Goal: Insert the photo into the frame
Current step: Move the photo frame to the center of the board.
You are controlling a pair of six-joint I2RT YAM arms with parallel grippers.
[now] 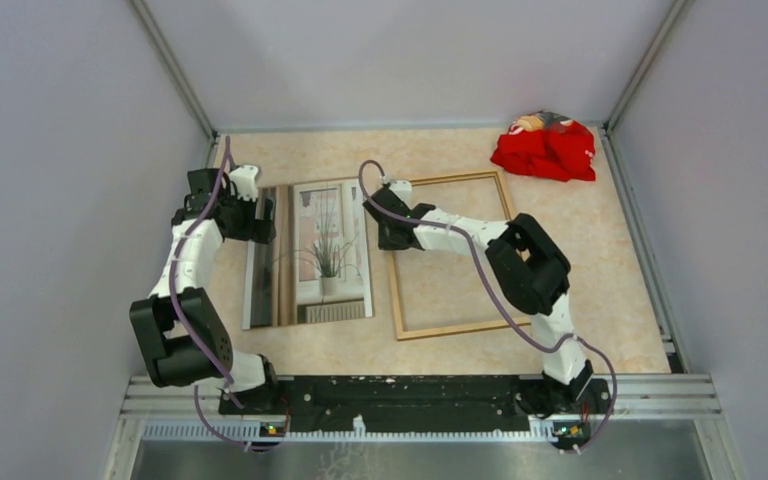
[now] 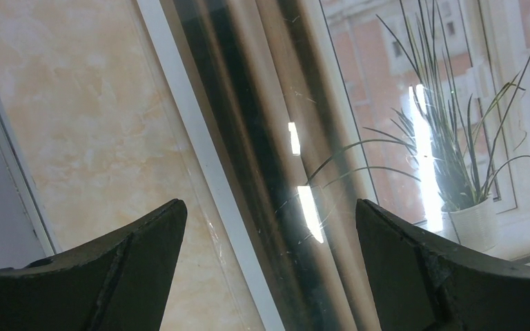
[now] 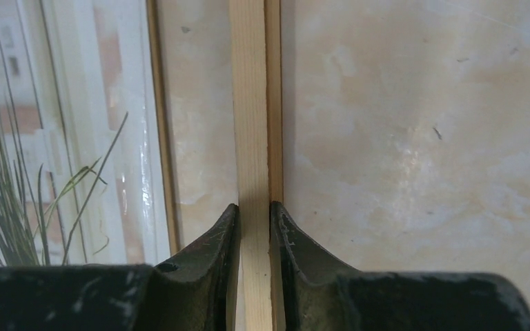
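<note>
Gripping the frame [image 3: 252,138] looked like the step in hand, judging from the layout. Nearest, both arms were bolted at the near edge of the bench [image 1: 610,300]. Further in, the right arm [image 1: 530,265] reached left to the frame's left rail; the right wrist view showed the right jaws pinching that pale wood rail, one finger against each side. The left arm [image 1: 195,265] hung over the left edge of the photo [image 1: 325,250], left jaws spread wide, holding nothing, one finger either side of the white border. The photo lay flat and face up mid bench, just left of the frame, near it but not inside, long edges roughly parallel. The print showed a window scene with a grassy potted plant, brown curtain at left and radiator at the bottom; it was glossy, with lamp glare. The frame was thin and empty, bare bench showing through its opening. The next move probably called for shifting the frame a little to the right, away from the photo; getting under the print's thin flat edge looked hard to do. At the far right corner sat a crumpled red cloth [image 1: 545,150], well apart from both.
</note>
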